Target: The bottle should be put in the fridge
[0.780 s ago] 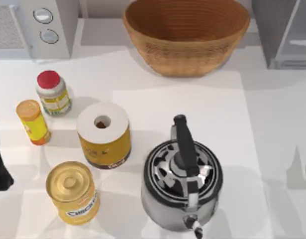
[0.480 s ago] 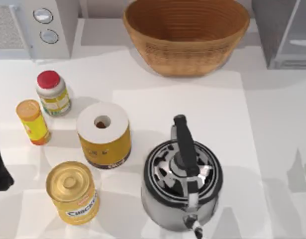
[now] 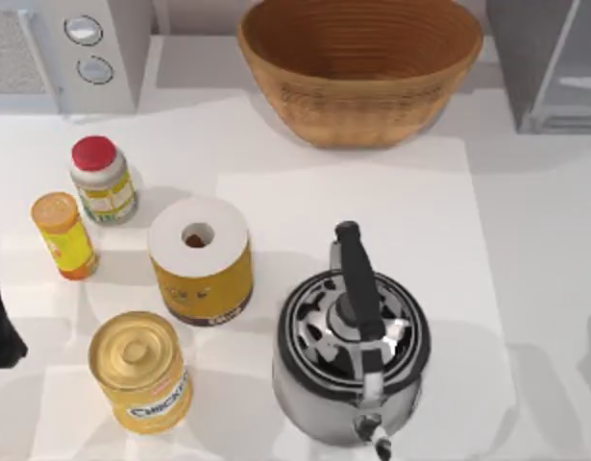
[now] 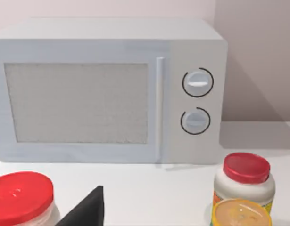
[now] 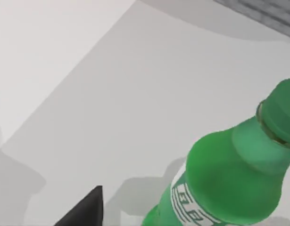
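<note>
From my right wrist view I see the bottle (image 5: 225, 183): translucent green plastic, a darker green screw cap on, a white band label with green lettering round its body, leaning over the pale desk. The fridge (image 3: 550, 62) sits at the desk's far right corner, a grey box with a paler glassy front, only partly visible.

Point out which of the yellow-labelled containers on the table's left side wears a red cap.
The small jar with the red cap, standing nearest the white microwave. The slim bottle beside it has an orange lid, the big can a gold one, and the yellow canister a white top.
</note>
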Controlling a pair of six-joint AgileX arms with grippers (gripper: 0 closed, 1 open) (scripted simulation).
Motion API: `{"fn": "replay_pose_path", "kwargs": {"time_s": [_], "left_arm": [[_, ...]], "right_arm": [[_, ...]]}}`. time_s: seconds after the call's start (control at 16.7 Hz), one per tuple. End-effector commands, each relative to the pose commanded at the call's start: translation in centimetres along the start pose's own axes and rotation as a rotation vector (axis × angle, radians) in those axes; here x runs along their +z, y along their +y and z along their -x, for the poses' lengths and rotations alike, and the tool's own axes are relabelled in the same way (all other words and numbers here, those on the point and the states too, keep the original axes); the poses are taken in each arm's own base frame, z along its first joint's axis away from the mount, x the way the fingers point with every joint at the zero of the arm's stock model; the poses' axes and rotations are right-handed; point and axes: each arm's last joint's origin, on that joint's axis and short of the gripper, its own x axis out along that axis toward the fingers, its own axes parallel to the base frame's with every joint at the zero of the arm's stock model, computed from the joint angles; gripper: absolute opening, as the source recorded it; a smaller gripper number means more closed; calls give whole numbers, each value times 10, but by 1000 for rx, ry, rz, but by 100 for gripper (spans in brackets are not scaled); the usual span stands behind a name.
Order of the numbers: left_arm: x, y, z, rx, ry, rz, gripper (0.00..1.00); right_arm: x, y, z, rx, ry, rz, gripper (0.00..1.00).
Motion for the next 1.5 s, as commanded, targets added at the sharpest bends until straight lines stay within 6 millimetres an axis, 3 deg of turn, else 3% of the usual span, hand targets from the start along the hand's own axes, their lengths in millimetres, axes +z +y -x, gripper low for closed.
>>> {"fn": "replay_pose_path", "kwargs": {"time_s": [0.3,0.66,0.96,1.5], "left_arm": [[0,0,0,0,0,0,100],[0,0,0,0,0,0,100],[0,0,0,0,0,0,100],[0,0,0,0,0,0,100]], "right_arm": [[-14,-39,-11,287,-90,110,100],[-58,-70,-27,399,-214,5,100],[-84,-73,-33,417,-265,-63,100],[-82,-73,-36,418,-267,-64,100]]}}
